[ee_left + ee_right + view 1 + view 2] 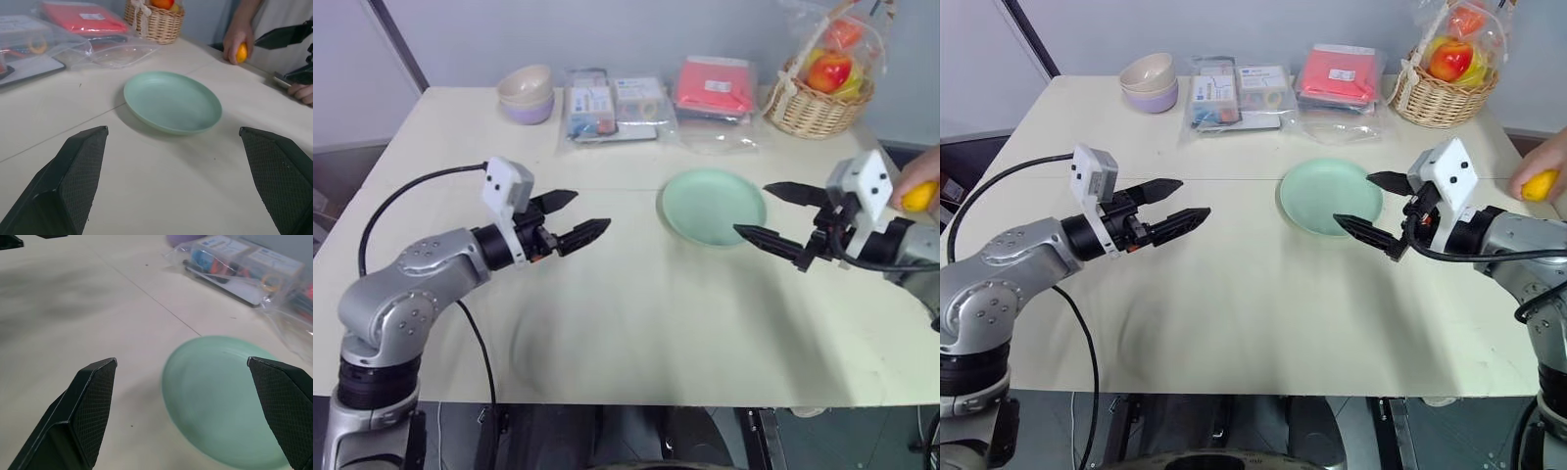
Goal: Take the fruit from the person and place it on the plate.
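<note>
A person's hand [922,174] at the table's right edge holds the yellow-orange fruit [919,197], which also shows as fruit [241,53] in the left wrist view. The pale mint-green plate [714,206] lies empty in the middle of the table. My right gripper [771,212] hovers open over the plate's right rim, pointing left, with the fruit behind its wrist. My left gripper [581,215] hangs open over bare table to the left of the plate, pointing at it. Neither gripper holds anything.
Along the back edge stand stacked cream and lavender bowls [527,94], clear plastic packets [612,106], a red packet [715,86] and a wicker basket of fruit [818,93]. A black cable [401,201] loops off my left arm.
</note>
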Controlling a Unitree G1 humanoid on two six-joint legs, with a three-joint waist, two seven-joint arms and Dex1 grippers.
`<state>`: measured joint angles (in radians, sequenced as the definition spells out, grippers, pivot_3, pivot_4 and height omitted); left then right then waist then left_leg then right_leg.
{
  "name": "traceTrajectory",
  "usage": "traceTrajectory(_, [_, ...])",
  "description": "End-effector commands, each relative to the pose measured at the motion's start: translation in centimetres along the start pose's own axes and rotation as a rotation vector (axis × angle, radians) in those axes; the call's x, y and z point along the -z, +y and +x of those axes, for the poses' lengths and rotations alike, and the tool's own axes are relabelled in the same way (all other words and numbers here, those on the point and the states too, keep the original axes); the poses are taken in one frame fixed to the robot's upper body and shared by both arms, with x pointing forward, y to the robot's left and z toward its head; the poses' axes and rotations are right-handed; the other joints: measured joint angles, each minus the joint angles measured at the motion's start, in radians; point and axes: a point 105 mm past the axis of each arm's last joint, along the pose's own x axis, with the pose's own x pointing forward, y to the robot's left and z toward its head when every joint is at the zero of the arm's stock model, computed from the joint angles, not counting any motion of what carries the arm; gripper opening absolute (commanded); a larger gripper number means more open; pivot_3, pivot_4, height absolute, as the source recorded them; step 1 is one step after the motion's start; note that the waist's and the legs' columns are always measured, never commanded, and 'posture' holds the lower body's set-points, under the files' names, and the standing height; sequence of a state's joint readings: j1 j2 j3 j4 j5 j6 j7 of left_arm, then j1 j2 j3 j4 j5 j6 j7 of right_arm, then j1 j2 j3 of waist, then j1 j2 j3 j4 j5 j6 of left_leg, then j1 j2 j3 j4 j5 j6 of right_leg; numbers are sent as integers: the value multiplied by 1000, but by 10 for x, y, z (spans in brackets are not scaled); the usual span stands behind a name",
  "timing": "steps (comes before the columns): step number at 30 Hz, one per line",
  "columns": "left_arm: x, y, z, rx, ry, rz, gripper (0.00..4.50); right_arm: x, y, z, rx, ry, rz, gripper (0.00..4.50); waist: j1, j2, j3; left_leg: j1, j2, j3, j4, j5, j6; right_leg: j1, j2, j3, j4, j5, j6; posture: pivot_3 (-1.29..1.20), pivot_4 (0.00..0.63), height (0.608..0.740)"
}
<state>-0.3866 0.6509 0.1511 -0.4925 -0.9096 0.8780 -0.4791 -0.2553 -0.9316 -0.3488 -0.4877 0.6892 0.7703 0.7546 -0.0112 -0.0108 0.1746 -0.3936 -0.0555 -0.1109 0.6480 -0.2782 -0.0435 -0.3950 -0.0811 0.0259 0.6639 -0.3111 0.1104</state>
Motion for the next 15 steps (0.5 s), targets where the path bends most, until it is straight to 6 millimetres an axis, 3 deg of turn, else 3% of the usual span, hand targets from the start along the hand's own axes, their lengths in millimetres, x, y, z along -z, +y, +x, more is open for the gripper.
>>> traceTrajectory(1, [-9,0,-4,-7,-31,37,4500,-13,-5,-9,29,-29,-55,4366,0,0,0,0,0,0,0,0,0,0,0,0,0,0,0,0,150,740])
traceTrajectory(15, [-10,3,-1,-14,-60,15,4500,-14,-7,-9,49,-32,-61,4366,0,0,0,0,0,0,0,0,0,0,0,0,0,0,0,0,150,740])
